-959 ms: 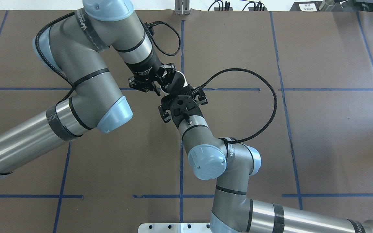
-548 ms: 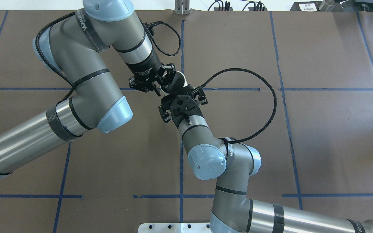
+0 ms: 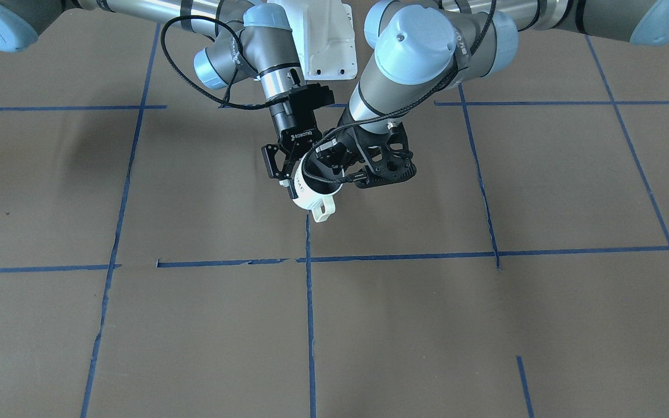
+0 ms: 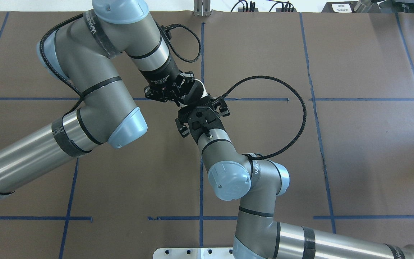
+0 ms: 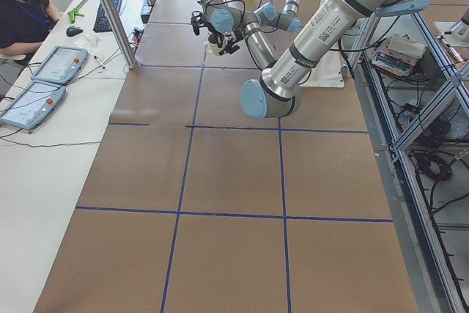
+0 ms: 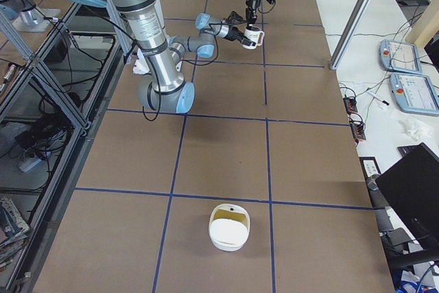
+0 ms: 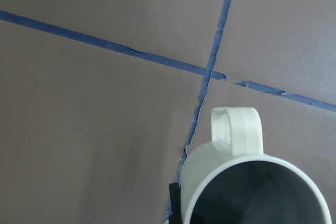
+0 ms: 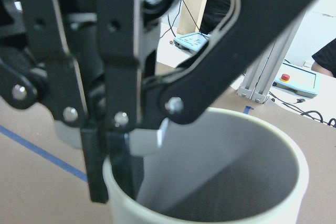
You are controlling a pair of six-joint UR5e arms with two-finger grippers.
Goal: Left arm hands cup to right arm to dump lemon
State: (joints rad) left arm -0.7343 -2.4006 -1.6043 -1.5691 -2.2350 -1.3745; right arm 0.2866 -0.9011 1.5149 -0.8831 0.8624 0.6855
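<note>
The white cup (image 3: 310,194) hangs tilted above the table's middle, handle toward the operators' side. My left gripper (image 3: 318,167) comes from above and is shut on the cup's rim, one pad inside and one finger outside, as the right wrist view (image 8: 142,142) shows. My right gripper (image 3: 287,174), lettered ROBOTIQ, is open, its fingers spread beside the cup's body. In the overhead view the cup (image 4: 200,85) peeks out between the left gripper (image 4: 185,94) and right gripper (image 4: 197,103). The cup's grey inside (image 7: 252,192) shows no lemon; its bottom is hidden.
Brown table paper with blue tape lines (image 3: 308,258) lies under the cup. A white bowl (image 6: 229,227) stands far off at the table's right end. An operator (image 5: 22,5) sits at a side desk with tablets (image 5: 58,64).
My right gripper has hardly moved. The left gripper's outer links look a little narrower. The cup has barely moved.
</note>
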